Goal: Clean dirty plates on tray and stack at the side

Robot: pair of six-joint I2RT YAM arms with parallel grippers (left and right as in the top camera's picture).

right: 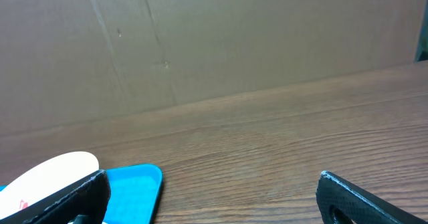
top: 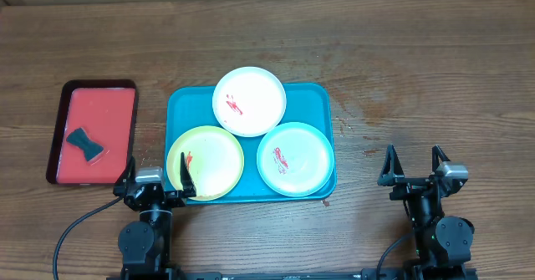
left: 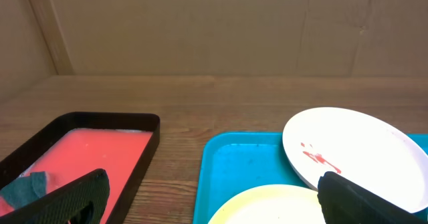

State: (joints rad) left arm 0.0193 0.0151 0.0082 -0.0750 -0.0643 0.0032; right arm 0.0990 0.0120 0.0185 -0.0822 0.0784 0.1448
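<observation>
Wooden table: smeared plates await

White plate, yellow-green plate and mint plate lie on the teal tray. Left gripper and right gripper gape, empty. Probably light, stiff, slippery plastic: pinch each raised rim.

White plate, yellow-green plate, mint plate — all sauce-smeared — on teal tray; sponge on red tray.

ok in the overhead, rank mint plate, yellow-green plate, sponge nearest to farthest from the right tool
1. mint plate, right end of the teal tray, closest to the right tool
2. yellow-green plate, tray's left front
3. sponge, in the red tray, far left
</observation>
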